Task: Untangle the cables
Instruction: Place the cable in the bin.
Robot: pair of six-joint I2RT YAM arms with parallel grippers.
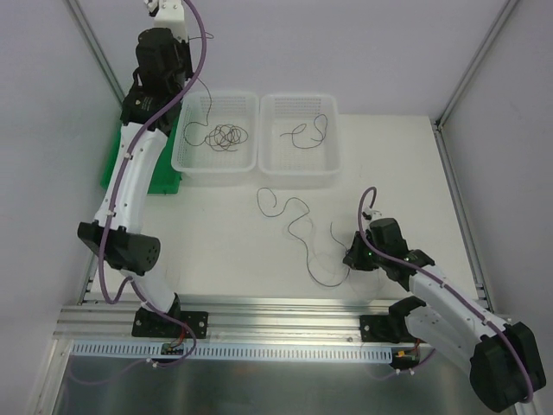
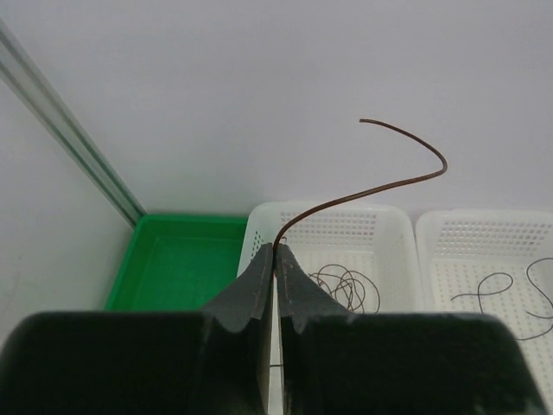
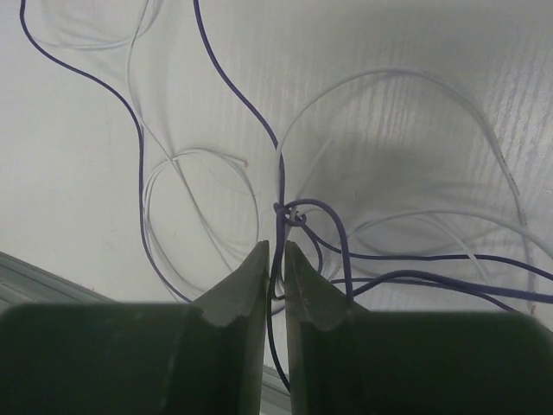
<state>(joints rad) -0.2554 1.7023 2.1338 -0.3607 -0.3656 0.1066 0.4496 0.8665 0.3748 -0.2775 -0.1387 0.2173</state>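
My left gripper (image 2: pixel 276 251) is shut on the end of a thin brown cable (image 2: pixel 380 186) and holds it high above the left white basket (image 1: pixel 216 169). A small tangle of dark cables (image 1: pixel 226 137) lies in that basket. One dark cable (image 1: pixel 309 134) lies in the right basket (image 1: pixel 298 173). On the table a long dark cable (image 1: pixel 298 220) curls toward my right gripper (image 1: pixel 352 258). In the right wrist view the jaws (image 3: pixel 275 246) stand slightly open around a purple cable (image 3: pixel 138 130), just below a small knot (image 3: pixel 292 214) with a whitish cable (image 3: pixel 484 112).
A green tray (image 1: pixel 164 177) sits left of the baskets, under the left arm. White walls with metal frame posts enclose the table. An aluminium rail (image 1: pixel 276 316) runs along the near edge by both arm bases.
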